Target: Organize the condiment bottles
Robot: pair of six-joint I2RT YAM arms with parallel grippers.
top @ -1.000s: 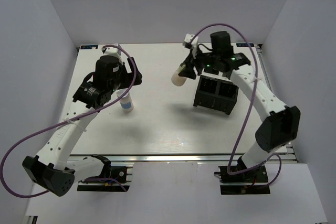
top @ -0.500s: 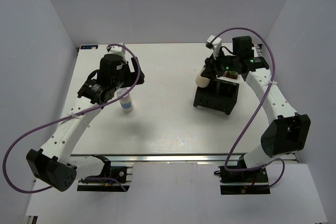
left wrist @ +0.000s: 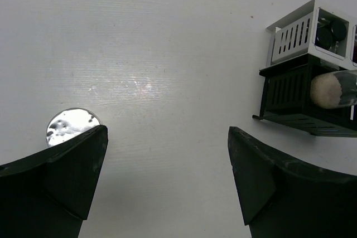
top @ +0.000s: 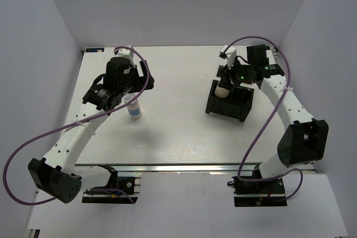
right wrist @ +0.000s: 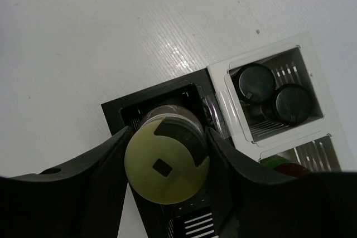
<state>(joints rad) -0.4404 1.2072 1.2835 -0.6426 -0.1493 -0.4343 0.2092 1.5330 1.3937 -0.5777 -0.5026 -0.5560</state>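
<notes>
The right tool (right wrist: 167, 137) is clamped on the cream bottle (right wrist: 167, 165), one finger pressed to each side of its body, and the pale round cap faces straight up at the wrist camera. The bottle hangs upright over a black compartment of the rack (top: 231, 107), on the rack's left side as seen from above. I cannot tell whether its base is already inside the compartment.

In the white compartment just to the right of it in the wrist view sit two dark black-lidded jars (right wrist: 254, 82), side by side and touching. Below them, at the picture's edge, is a sliver of green and red: the red sauce bottle (right wrist: 281, 166), mostly hidden by the tool's finger.

Over on the left, the left tool (left wrist: 167, 132) hangs above the surface (top: 173, 132) with its fingers spread wide and nothing between them. The blue-labelled white bottle (top: 134, 110) stands upright on the surface just below that tool, well apart from the rack. In the left wrist view its shiny cap peeks out beside the left-hand finger, outside the gap. The rack and the cream bottle show at that view's right edge.
</notes>
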